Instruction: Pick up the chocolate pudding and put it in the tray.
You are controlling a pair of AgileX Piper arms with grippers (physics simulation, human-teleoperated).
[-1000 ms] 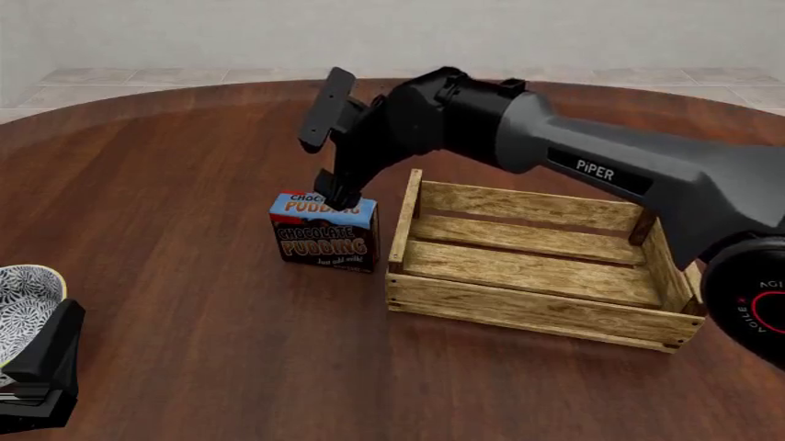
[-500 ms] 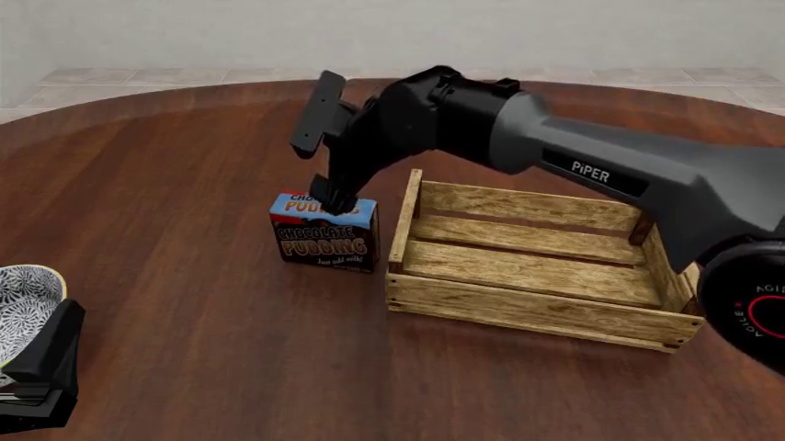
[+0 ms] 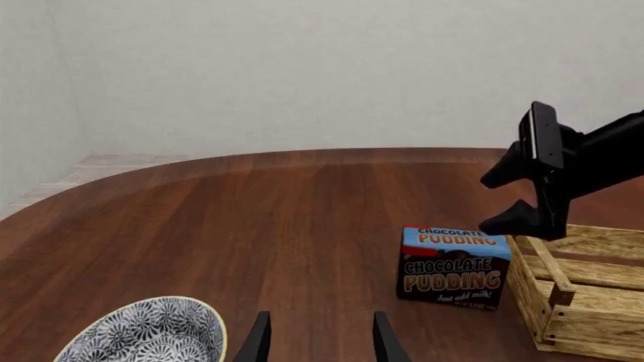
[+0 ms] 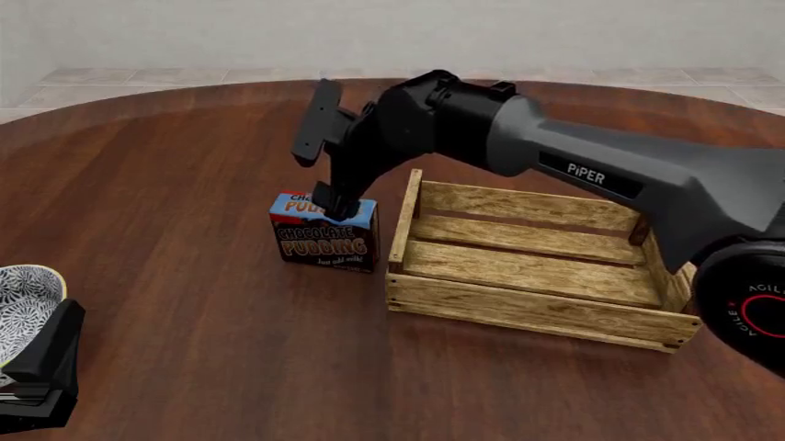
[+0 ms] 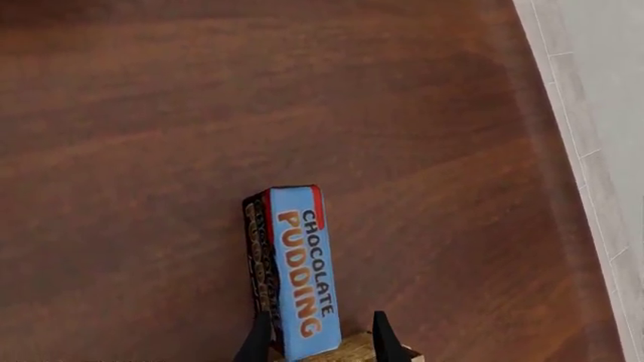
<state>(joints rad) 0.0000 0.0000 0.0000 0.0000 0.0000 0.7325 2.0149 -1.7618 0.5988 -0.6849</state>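
Note:
The chocolate pudding [image 4: 324,237] stands upright on the table just left of the tray [image 4: 540,303], a tan slatted crate. My right gripper [image 4: 318,184] is open and hovers right above the carton's top, one finger in front of it and one behind. In the right wrist view the carton's blue top [image 5: 302,271] runs between the fingertips [image 5: 385,341], with a sliver of the tray [image 5: 352,347] beside it. The left wrist view shows the pudding [image 3: 453,268], the tray [image 3: 589,302] and the right gripper [image 3: 533,181]. My left gripper [image 3: 322,343] is open and empty, far from them.
A patterned black-and-white bowl [image 4: 25,299] sits at the near left edge, just beyond my left gripper [image 4: 37,377]; it also shows in the left wrist view [image 3: 141,335]. The round wooden table [image 4: 197,184] ends at a tiled floor by a pale wall.
My right gripper has sunk a little and shifted slightly left over the pudding carton, still open. The pudding, tray and left arm have not moved.

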